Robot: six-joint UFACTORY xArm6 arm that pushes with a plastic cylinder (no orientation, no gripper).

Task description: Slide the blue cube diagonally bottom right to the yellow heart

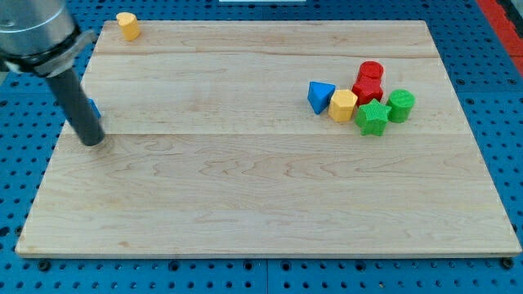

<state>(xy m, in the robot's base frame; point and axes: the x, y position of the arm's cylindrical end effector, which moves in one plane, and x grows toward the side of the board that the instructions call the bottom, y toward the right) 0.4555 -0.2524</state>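
Wooden desk [245,196]: we see a pale plank board.
My tip [93,139]: at the view's left edge; we have no jaws, only a rod.
Blue cube [94,108]: mostly hidden behind the rod, not touching it.
Yellow heart [127,25]: top left corner.
Right cluster: blue triangle [319,96], yellow block [342,105], red block [368,82], green star [373,118], green block [400,105].

Bright, even overhead light; soft short shadows under blocks; rod [92,139] slightly blurred; wooden board [245,188] sharp, glare-free.
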